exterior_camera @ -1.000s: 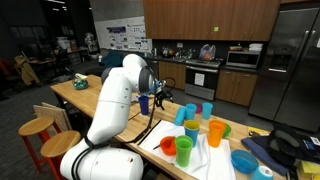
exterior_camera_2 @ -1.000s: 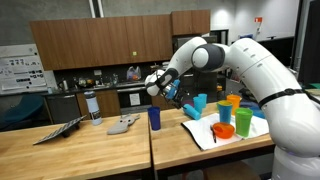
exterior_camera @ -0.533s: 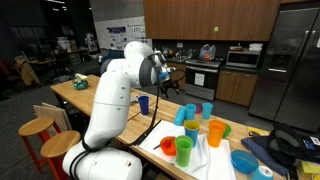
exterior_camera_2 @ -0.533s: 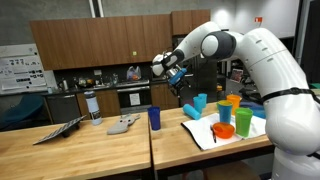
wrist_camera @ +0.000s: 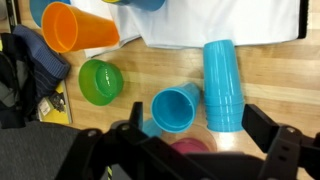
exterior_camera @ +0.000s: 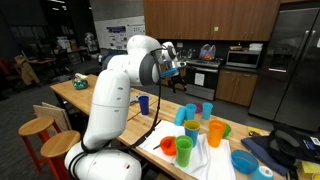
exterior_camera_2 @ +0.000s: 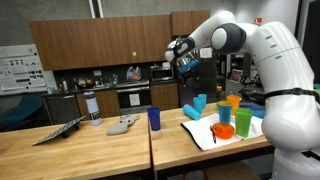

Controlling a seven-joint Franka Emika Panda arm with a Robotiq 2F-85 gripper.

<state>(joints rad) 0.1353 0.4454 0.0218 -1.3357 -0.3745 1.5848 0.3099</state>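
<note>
While my hand (exterior_camera_2: 184, 62) hangs high over the tabletop (exterior_camera_2: 100, 150), opened wide and empty, a light-blue cup (wrist_camera: 176, 108) stands beneath it.

I count cups first. Wrist view: several light blue cups (wrist_camera: 222, 85), one green cup (wrist_camera: 100, 81), one pink cup (wrist_camera: 190, 148), half hidden. In an exterior view I count one orange cup (exterior_camera: 216, 132), and one redder bowl. One dark blue cup (exterior_camera: 143, 103). One blue bowl (exterior_camera: 244, 160). One white cloth (wrist_camera: 230, 20). Two wooden stools (exterior_camera: 35, 127). Full cup total I cannot tell, since some overlap.
</note>
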